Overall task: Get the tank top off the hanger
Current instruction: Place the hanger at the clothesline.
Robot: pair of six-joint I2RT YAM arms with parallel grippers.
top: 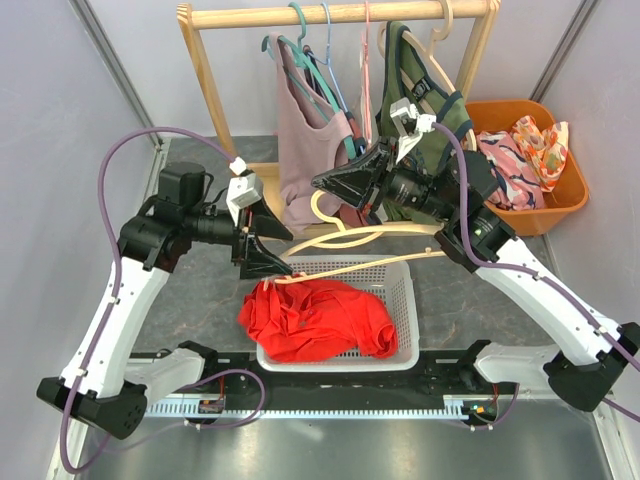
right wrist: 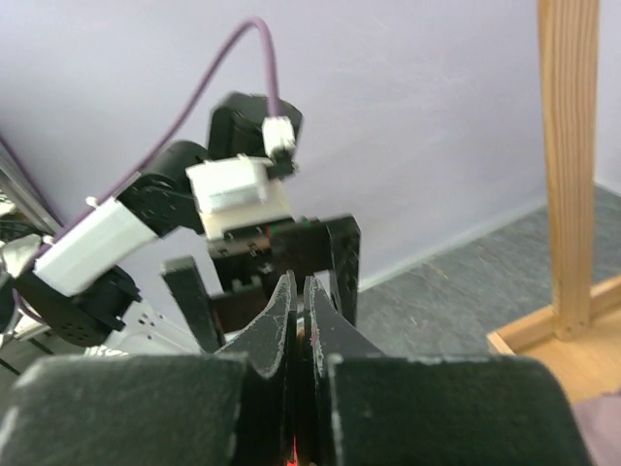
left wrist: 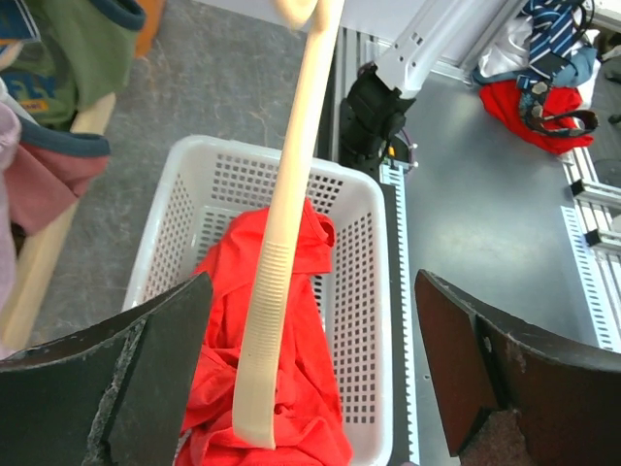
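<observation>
Red tank top lies crumpled in white basket on worktop, off the cream hanger, w/ L fingers spread either side of hanger's arm end, not touching, & R fingers pressed together, grip on hook unclear.

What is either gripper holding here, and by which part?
The right gripper seems shut on the hanger near its hook; the left gripper is open around one hanger arm, gripping nothing.
</observation>
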